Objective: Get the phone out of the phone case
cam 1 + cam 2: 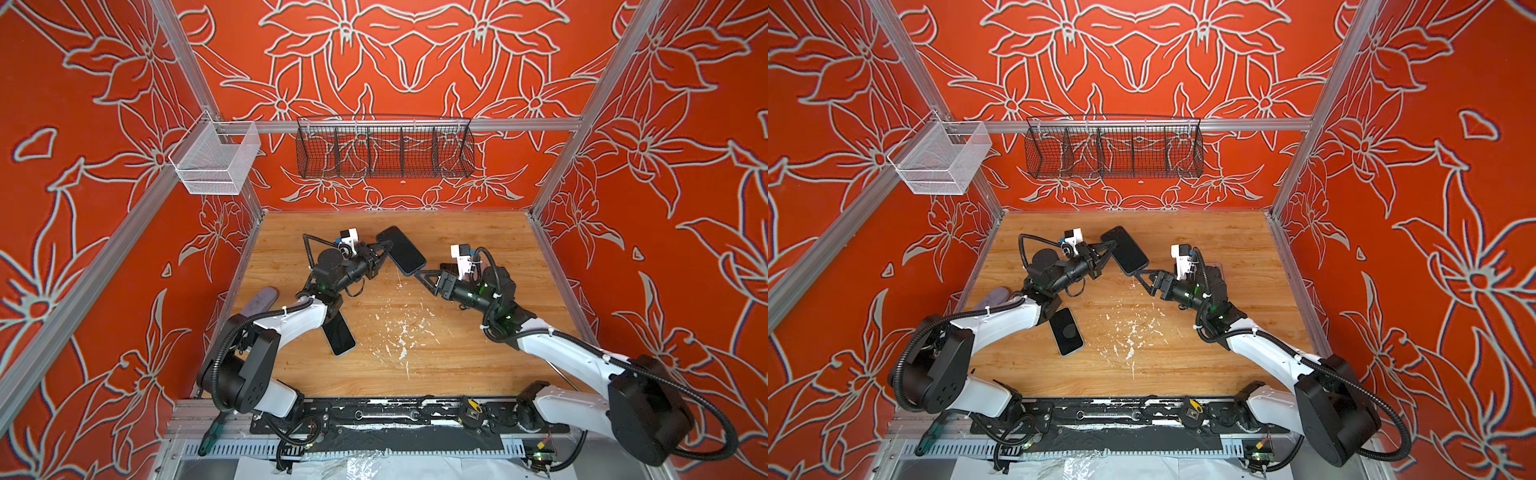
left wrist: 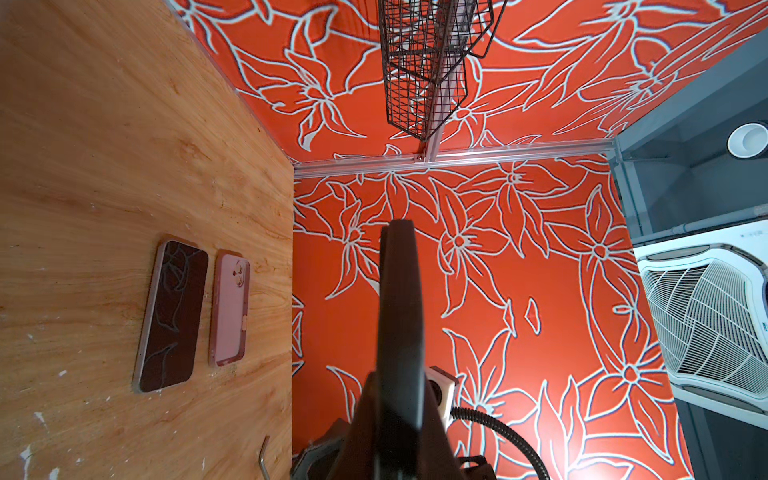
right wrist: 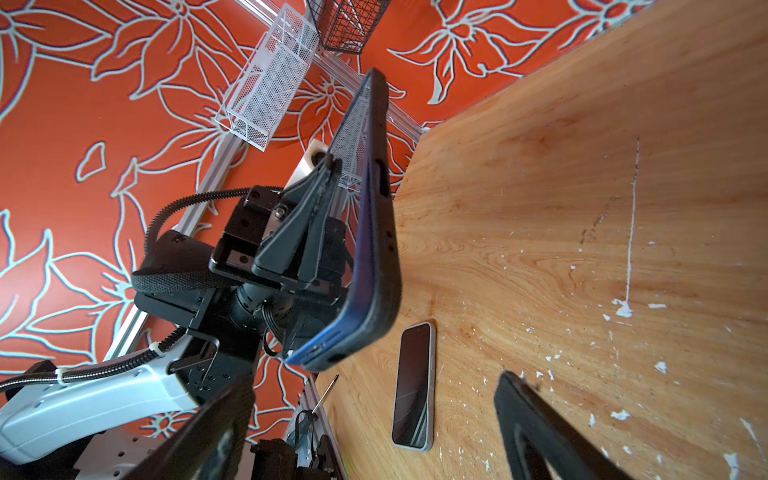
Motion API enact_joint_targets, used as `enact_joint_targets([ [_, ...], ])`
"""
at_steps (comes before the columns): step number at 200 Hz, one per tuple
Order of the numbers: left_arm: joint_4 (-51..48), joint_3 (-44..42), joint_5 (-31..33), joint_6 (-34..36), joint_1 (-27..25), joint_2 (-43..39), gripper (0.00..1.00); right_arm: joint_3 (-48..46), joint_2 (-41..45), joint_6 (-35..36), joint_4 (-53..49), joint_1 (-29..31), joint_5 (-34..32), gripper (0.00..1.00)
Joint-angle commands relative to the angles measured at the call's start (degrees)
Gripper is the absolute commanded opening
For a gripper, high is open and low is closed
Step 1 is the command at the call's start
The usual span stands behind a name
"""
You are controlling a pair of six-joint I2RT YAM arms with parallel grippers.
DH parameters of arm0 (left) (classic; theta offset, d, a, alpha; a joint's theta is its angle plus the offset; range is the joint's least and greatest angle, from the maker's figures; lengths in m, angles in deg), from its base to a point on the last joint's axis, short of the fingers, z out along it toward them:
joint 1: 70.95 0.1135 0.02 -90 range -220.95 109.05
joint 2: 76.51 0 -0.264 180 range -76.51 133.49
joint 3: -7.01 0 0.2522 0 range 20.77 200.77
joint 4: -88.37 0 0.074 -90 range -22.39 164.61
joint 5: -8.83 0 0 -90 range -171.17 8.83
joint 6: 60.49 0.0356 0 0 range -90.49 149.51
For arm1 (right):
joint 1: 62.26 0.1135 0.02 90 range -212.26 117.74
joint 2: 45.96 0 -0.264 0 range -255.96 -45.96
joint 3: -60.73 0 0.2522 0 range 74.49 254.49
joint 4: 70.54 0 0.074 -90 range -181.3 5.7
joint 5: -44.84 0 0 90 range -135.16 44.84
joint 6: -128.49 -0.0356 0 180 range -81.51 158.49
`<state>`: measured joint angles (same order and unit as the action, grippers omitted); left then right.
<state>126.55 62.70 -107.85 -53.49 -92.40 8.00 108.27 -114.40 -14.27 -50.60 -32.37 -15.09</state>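
Left tool (image 1: 388, 248) above the wooden table (image 1: 457, 353), pinching one long edge of the blue phone (image 1: 401, 249), seated in its dark phone case (image 3: 382, 232) and held tilted. Right tool (image 1: 422, 276) spread wide, just beside the phone's lower end. Flat on the table: second phone (image 1: 340, 338); third phone (image 2: 172, 316) beside pink case (image 2: 230, 307).

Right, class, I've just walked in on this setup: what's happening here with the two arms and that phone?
The left gripper is shut on one edge of a cased phone, holding it tilted above the table. The right gripper is open near the phone's port end, not gripping it. The phone sits in its dark case, so removal isn't done. Another phone lies flat on the table.
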Motion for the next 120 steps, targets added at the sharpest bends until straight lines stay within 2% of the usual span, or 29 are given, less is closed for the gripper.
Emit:
enact_joint_targets([
  [1, 5.7, 2.3, -0.7, -1.3, -0.5, -0.3, 0.0, 1.9, -1.3, -0.4, 2.5, -0.5, 1.8, 0.93],
  [120, 6.3, 4.2, -1.6, -2.2, -0.6, 0.1, 0.0, 0.7, -2.8, -0.3, 3.8, -1.7, 1.6, 0.93],
])
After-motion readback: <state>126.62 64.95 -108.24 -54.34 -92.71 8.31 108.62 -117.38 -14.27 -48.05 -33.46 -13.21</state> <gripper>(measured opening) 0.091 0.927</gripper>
